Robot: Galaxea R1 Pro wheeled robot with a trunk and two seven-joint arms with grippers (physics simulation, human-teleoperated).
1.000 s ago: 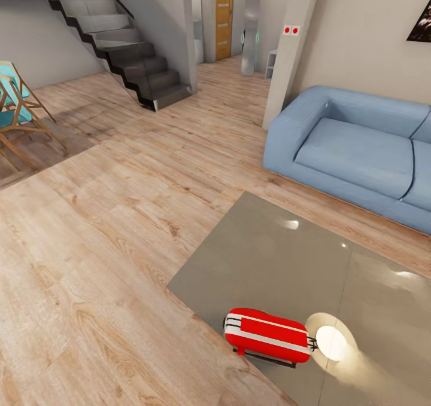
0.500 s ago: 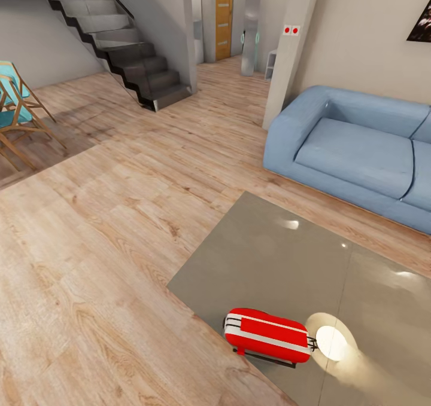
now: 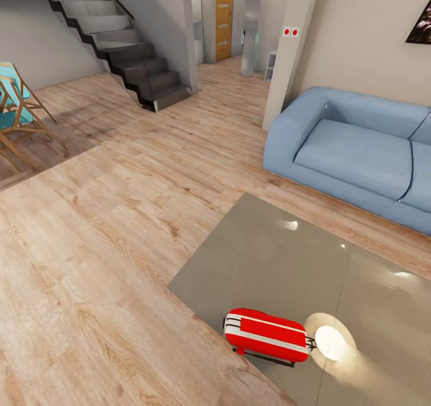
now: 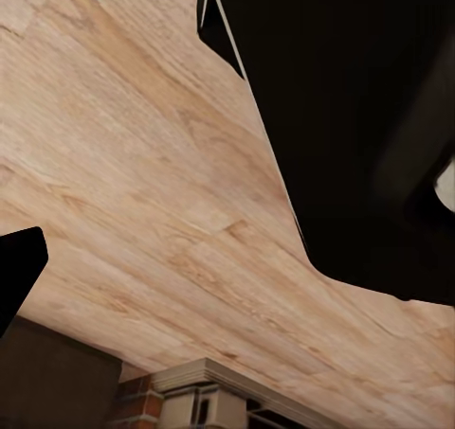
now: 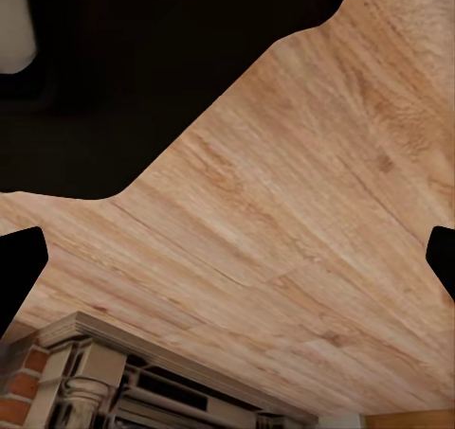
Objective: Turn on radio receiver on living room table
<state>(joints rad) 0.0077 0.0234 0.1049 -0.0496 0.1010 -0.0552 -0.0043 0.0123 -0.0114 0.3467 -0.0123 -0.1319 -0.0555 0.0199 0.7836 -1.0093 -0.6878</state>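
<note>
Head view shows the wood floor point(image 3: 90, 226) of the living room, a blue sofa point(image 3: 353, 149), and the grey tabletop point(image 3: 269, 256). The red radio receiver point(image 3: 267, 333) lies near the tabletop's near edge, beside a bright reflection. Whether the jaws are released or clenched, I cannot tell.

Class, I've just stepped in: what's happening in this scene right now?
Nothing is being handled yet. From the head camera, a red radio sits on a low glossy table near its close edge, beside a bright reflection. A blue sofa stands beyond the table, with stairs and a wooden chair farther off across the plank floor. The wrist cameras look down at floor planks past dark parts of the robot, so whether either tool is open cannot be told. The radio is untouched.
</note>
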